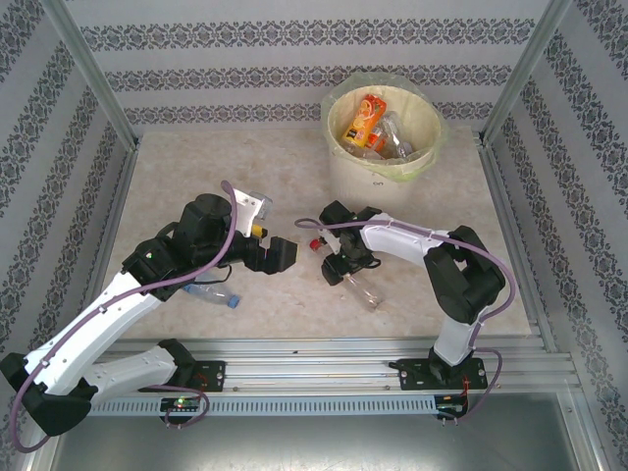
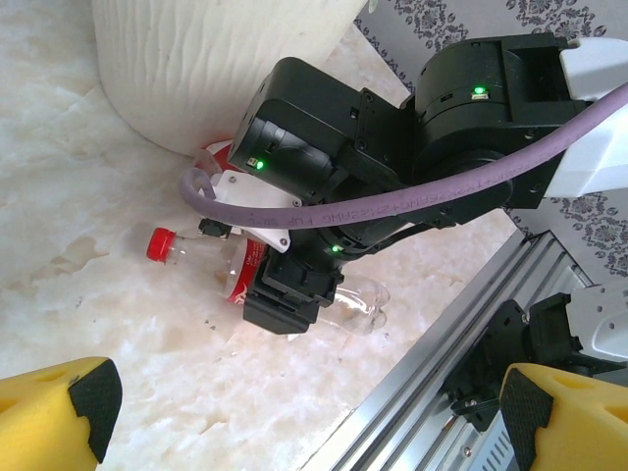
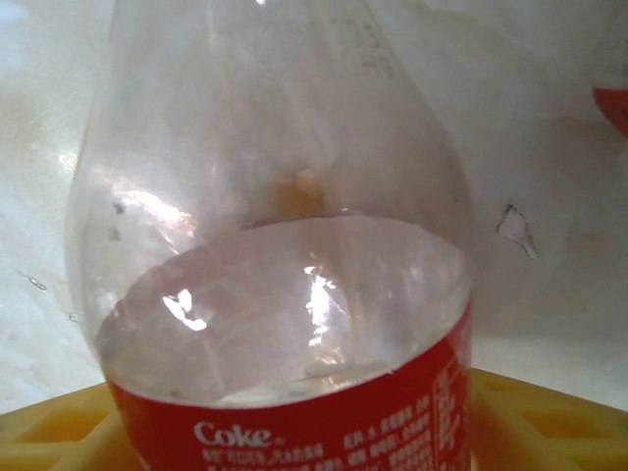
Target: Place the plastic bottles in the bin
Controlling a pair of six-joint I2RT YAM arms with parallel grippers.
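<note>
Surroundings: A pale marbled tabletop (image 1: 255, 177) is enclosed by walls papered in grey patterned bands, and an aluminium rail (image 1: 324, 345) is run along the near edge.
Bin: The bin (image 1: 345, 175) is set at the back of the table, slightly right of the middle. Several plastic bottles (image 1: 371, 123) are seen lying inside its bag.
Coke bottle: A clear Coke bottle (image 1: 365, 289) with a red label is laid flat on the table in front of the bin. Its red cap is turned toward the far left and its base toward the rail, so the long axis is run diagonally.
Right gripper: The right gripper (image 1: 339, 260) is set directly over that bottle, with the labelled waist straddled crosswise by the jaws. Yellow pads (image 3: 59, 432) are seen on either side of the label. Whether they are pressed against the plastic cannot be told.
Left gripper: The left gripper (image 1: 275, 245) is held spread wide and empty, and is pointed at the right one from the left.
Deciding relation: The right arm is judged the nearer, being upon the bottle. The bin lies beyond it, farther back and slightly right, so a lift and a carry away from the bases would be called for.
Blue-capped bottle: A blue-capped bottle (image 1: 211, 294) is lying beneath the left arm and is partly covered by it.
Hidden: The middle of the Coke bottle is covered by the right wrist. A red patch (image 2: 218, 155) at the bin's foot is cut off and cannot be identified.
</note>
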